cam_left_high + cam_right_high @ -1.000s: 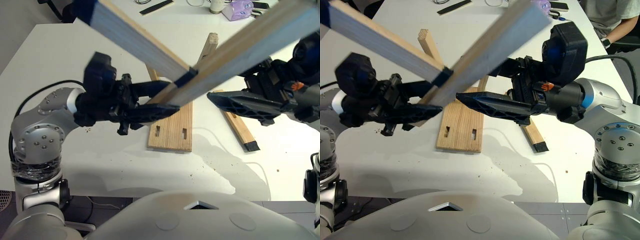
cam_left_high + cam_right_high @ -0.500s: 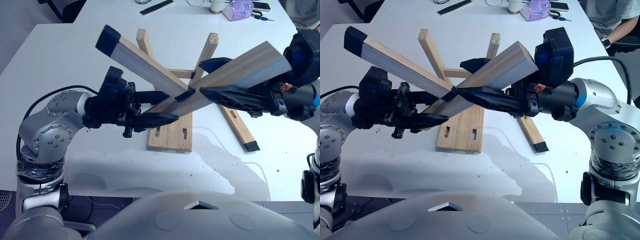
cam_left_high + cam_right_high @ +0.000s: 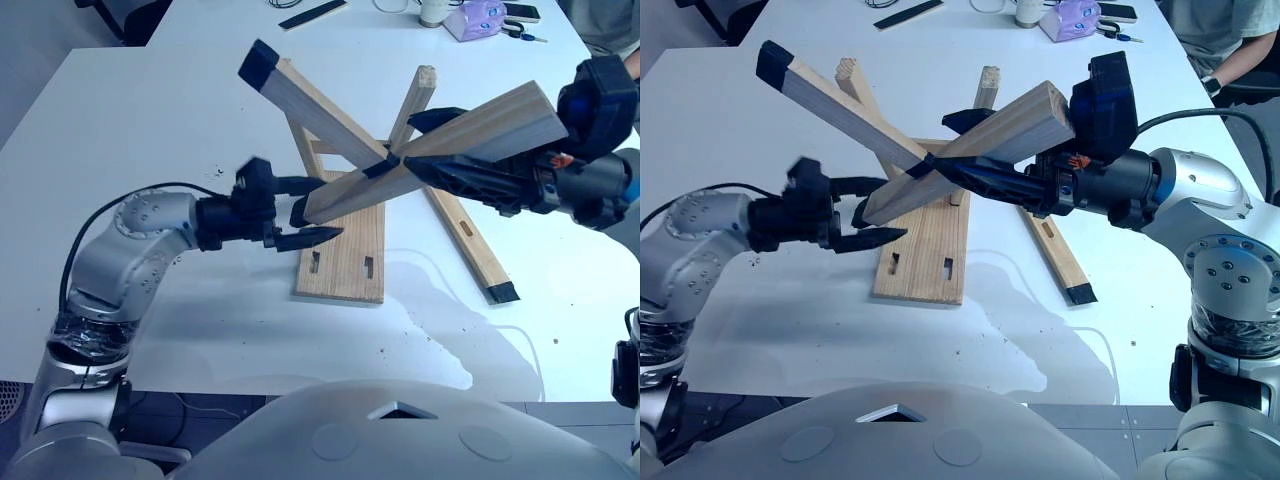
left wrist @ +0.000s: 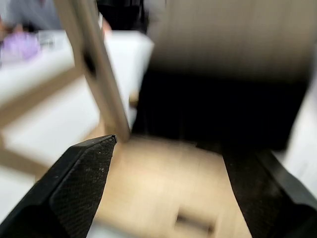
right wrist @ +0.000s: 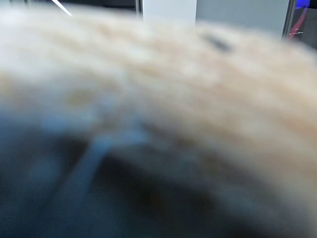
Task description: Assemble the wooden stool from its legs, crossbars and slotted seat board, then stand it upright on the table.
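Two wooden legs joined in a cross (image 3: 385, 165), with dark blue ends, hang above the table. My right gripper (image 3: 415, 145) is shut on the upper leg (image 3: 1015, 125), one finger above it and one below. My left gripper (image 3: 325, 208) is open, its fingers (image 4: 81, 191) spread wide on either side of that leg's low end without touching it. Under the cross the slotted seat board (image 3: 345, 255) lies flat. Another leg pair (image 3: 425, 85) stands upright in its far end, and one loose leg (image 3: 475, 245) lies to the right.
The white table (image 3: 150, 130) carries a purple packet (image 3: 480, 18), a black strip (image 3: 312, 13) and a cup at its far edge. Crumbs and a faint stain lie near the front. The table's left and front areas are bare.
The crossed legs came down and away from the camera in my right gripper. My left gripper opened, let go of the low end of the leg and moved down.
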Robot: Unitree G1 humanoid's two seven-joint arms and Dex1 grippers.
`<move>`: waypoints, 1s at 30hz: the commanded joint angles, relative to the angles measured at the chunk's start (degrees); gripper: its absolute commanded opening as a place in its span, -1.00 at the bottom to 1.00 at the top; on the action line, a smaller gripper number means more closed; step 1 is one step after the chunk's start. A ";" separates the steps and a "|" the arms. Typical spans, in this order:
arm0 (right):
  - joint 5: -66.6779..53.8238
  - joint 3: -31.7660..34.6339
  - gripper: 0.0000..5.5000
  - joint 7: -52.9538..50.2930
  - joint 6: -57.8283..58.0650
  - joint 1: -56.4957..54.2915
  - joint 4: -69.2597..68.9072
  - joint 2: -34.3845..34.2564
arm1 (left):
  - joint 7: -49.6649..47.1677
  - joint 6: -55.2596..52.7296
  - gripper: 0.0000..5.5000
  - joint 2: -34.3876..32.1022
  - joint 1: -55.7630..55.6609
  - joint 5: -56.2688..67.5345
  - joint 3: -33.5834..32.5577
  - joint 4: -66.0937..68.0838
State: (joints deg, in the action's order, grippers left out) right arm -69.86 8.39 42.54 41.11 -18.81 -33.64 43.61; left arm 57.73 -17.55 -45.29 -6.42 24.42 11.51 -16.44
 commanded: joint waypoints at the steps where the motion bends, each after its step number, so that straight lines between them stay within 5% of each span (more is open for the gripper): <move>1: 10.58 -2.74 -0.27 6.38 -0.62 2.46 -1.09 7.13 | 1.30 13.32 0.37 -3.43 4.85 -14.70 5.55 11.49; 9: 21.66 -4.76 -0.27 14.82 -3.83 12.99 -1.85 11.74 | -1.13 19.88 0.37 -2.04 6.90 -18.77 5.46 17.84; 19: 29.64 -7.62 -0.27 17.16 -7.20 17.57 -1.35 13.31 | -1.50 15.92 0.37 -0.32 9.21 -13.00 4.39 9.87; 30: 39.86 -23.80 -0.27 23.36 -7.32 -3.64 8.99 11.41 | -3.76 7.47 0.37 6.82 11.24 -9.32 5.96 2.52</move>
State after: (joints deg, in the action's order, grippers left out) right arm -36.20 -9.96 64.67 31.84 -20.22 -28.29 55.04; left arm 54.58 -8.88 -39.36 5.06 15.80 17.33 -14.13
